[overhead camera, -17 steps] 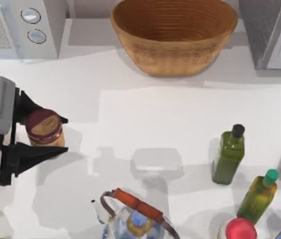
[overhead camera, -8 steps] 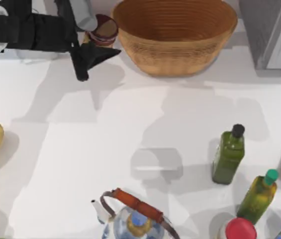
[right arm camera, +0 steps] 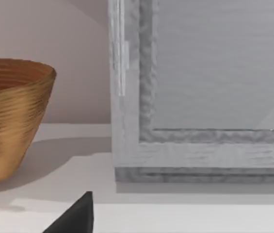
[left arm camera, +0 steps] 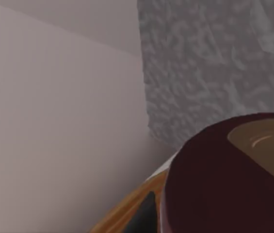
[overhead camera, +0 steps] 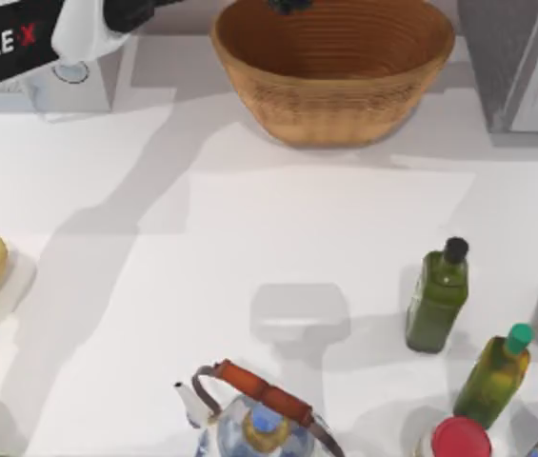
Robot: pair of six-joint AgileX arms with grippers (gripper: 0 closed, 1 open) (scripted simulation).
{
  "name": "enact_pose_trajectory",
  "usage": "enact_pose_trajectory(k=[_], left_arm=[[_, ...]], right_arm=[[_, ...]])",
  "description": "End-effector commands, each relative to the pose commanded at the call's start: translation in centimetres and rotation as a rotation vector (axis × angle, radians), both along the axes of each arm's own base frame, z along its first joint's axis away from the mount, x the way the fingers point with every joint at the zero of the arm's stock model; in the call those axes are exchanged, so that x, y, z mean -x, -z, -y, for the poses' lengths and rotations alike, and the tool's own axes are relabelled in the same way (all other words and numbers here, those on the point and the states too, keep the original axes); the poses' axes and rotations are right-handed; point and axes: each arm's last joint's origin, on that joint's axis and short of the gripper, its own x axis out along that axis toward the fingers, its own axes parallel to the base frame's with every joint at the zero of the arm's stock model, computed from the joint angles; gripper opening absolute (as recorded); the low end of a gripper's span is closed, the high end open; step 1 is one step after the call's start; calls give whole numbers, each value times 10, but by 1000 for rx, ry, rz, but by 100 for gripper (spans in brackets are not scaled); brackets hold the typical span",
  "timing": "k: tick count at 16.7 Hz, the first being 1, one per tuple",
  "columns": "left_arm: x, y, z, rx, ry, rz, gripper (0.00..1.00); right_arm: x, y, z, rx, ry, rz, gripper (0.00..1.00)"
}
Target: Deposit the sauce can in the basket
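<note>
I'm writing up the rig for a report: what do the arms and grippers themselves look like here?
In the top view, the left arm reaches in from the upper left: a black link with white lettering and a red X, then a rounded white joint housing and a black segment. A black, pointed left gripper finger shows in the left wrist view. The right wrist view shows a similar black wedge-shaped finger. No cables are visible.

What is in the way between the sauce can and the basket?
Nothing visible. In the left wrist view the sauce can is held up close, with the basket's rim right beneath it. From above, the left gripper is over the basket's far rim.
</note>
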Motion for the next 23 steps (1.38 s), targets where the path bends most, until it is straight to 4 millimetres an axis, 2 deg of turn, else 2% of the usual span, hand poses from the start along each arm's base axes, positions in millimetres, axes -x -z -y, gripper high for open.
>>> enact_pose_trajectory(k=[4,10,23], left_arm=[[-3,-4,16,83,-54,-29,0],[-4,-4,14,84,-58,-28,0],[-38,24,51,86,-52,-28,0]], right_arm=[[0,0,0,0,0,0,100],[0,0,0,0,0,0,100],[0,0,0,0,0,0,100]])
